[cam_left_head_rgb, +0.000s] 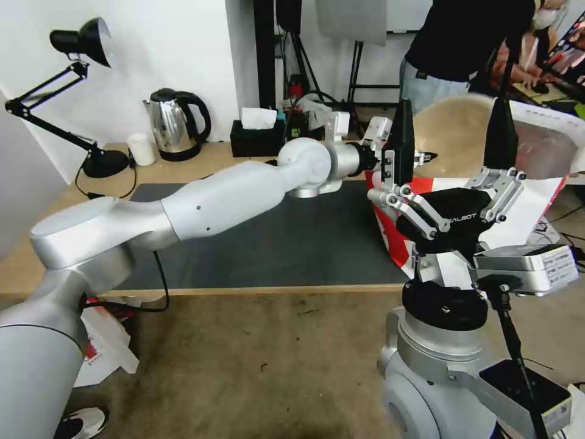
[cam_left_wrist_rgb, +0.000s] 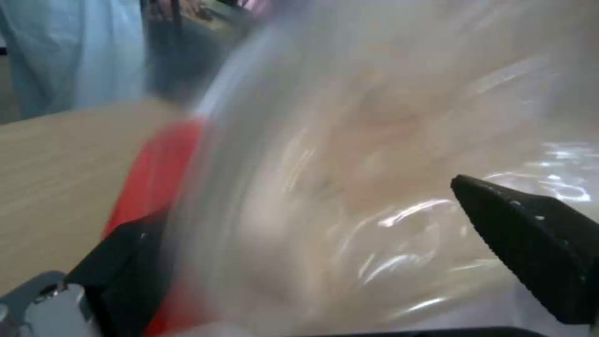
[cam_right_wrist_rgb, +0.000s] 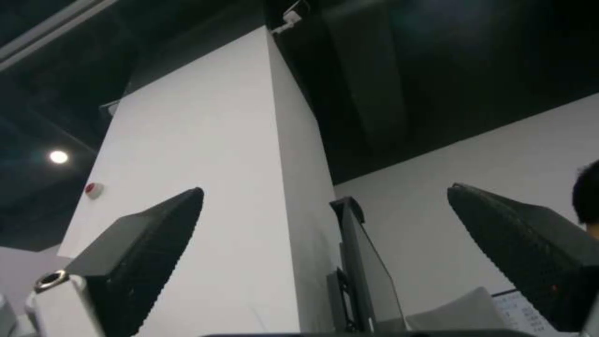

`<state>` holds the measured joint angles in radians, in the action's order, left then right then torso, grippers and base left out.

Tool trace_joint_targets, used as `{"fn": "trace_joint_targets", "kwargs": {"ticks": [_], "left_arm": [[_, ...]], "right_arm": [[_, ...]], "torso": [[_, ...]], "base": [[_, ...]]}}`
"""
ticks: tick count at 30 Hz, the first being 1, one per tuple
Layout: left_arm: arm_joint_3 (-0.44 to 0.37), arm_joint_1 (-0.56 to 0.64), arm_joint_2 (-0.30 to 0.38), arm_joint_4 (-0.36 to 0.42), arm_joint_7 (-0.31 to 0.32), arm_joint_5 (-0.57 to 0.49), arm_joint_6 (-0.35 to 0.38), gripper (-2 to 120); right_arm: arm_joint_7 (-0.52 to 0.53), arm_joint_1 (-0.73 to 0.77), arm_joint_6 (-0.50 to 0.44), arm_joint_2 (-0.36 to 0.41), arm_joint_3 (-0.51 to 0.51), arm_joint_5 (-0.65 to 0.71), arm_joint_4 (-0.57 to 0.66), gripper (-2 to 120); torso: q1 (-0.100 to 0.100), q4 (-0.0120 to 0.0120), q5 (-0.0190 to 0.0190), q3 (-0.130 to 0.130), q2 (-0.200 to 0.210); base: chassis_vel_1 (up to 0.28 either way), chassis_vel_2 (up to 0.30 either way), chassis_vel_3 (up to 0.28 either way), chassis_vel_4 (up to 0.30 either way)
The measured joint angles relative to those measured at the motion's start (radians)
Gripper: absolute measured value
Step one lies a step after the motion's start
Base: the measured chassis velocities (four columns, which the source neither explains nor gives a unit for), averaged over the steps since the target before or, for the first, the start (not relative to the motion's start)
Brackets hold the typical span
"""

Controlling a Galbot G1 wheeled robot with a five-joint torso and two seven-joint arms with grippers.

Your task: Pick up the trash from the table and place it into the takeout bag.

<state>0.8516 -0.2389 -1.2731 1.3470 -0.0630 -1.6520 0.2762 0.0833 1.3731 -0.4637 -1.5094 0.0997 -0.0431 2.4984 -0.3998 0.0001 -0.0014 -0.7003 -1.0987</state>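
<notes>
Silver-white robot body, black grippers.
Rounded silver arm segments; linked silver finger bars, black ribbed pads, "GALBOT" on black wrist housing.

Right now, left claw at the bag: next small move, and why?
Probably lift the left claw clear of the takeout bag: its fingers stand spread, and the beige lid seems loose past them in the bag's mouth. Right claw is parked, open.
</notes>
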Motion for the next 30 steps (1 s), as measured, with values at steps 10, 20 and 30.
{"fn": "trace_joint_targets", "kwargs": {"ticks": [10, 20, 30], "left_arm": [[0.029, -0.027, -0.003, -0.001, -0.03, 0.032, -0.001, 100], [0.044, -0.059, 0.016, 0.018, -0.045, 0.037, -0.004, 100], [0.049, -0.086, 0.019, 0.02, -0.067, 0.03, -0.003, 100]], "right_arm": [[0.0, -0.004, 0.0, 0.0, 0.0, 0.0, -0.003, 100], [0.0, -0.006, -0.001, -0.004, 0.0, 0.0, -0.01, 100], [-0.001, -0.01, -0.001, -0.007, -0.001, 0.0, -0.019, 100]], "torso": [[0.0, -0.0003, 0.0, 0.0, 0.0], [0.0, -0.0002, 0.0, 0.0, 0.0], [0.0, -0.0002, -0.0001, 0.0, 0.0]], "base": [[0.0, 0.0, 0.0, 0.0], [0.0, 0.0, 0.0, 0.0], [0.0, 0.0, 0.0, 0.0]]}}
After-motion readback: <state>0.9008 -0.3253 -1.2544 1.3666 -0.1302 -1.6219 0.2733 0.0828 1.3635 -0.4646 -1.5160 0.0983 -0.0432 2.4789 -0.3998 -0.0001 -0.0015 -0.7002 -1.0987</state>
